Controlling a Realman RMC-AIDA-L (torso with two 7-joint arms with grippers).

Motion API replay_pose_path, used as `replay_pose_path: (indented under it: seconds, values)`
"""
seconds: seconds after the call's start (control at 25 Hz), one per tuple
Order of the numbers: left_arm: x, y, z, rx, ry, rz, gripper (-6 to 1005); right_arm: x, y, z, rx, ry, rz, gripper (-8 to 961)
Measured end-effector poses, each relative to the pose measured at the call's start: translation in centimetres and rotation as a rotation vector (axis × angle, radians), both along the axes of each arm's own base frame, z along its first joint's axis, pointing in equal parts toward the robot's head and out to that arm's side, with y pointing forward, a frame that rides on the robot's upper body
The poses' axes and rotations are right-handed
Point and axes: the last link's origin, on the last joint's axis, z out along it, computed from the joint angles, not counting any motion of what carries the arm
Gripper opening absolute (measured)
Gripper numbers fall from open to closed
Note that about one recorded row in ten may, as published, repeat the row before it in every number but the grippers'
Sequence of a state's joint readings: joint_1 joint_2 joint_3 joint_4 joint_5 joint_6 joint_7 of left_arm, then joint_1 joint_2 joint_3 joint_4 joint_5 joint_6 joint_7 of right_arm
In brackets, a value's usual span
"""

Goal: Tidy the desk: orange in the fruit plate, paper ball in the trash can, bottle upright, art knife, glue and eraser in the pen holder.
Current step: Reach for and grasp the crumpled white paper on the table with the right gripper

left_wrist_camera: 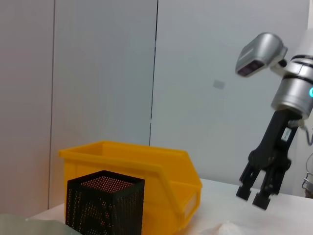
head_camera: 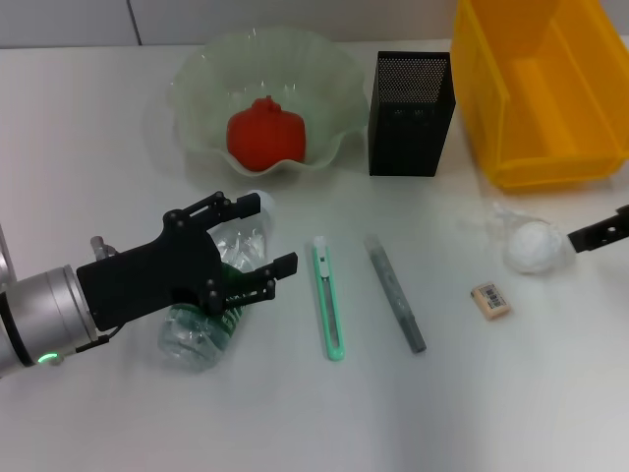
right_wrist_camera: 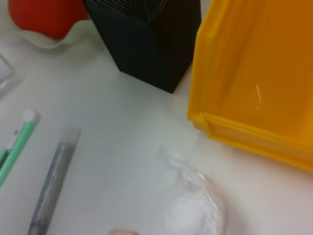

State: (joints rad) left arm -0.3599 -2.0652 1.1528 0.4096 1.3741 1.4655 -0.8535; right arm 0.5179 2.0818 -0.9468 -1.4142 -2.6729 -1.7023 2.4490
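Head view: left gripper (head_camera: pixel 257 250) hangs over the lying plastic bottle (head_camera: pixel 211 315) with jaws spread, lined up to straddle it, I'd guess. Right gripper (head_camera: pixel 570 240) sits beside the paper ball (head_camera: pixel 532 246) on the bench (head_camera: pixel 295 413), jaws wide apart.

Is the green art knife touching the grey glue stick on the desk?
Apart. In the head view, the art knife and the glue stick lie side by side with a clear strip of bare white desk between them along their whole length.
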Motion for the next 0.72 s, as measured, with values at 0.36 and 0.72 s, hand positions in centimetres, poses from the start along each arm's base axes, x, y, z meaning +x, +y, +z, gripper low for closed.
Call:
replay_pose_path:
  seconds: [0.36, 0.72]
  values:
    - [0.0, 0.1, -0.1, 0.001, 0.006, 0.004, 846, 0.6, 2.3, -4.1, -0.012, 0.018, 0.006, 735]
    - [-0.2, 0.1, -0.2, 0.003, 0.013, 0.018, 846, 0.3, 3.2, -6.4, -0.050, 0.011, 0.015, 729]
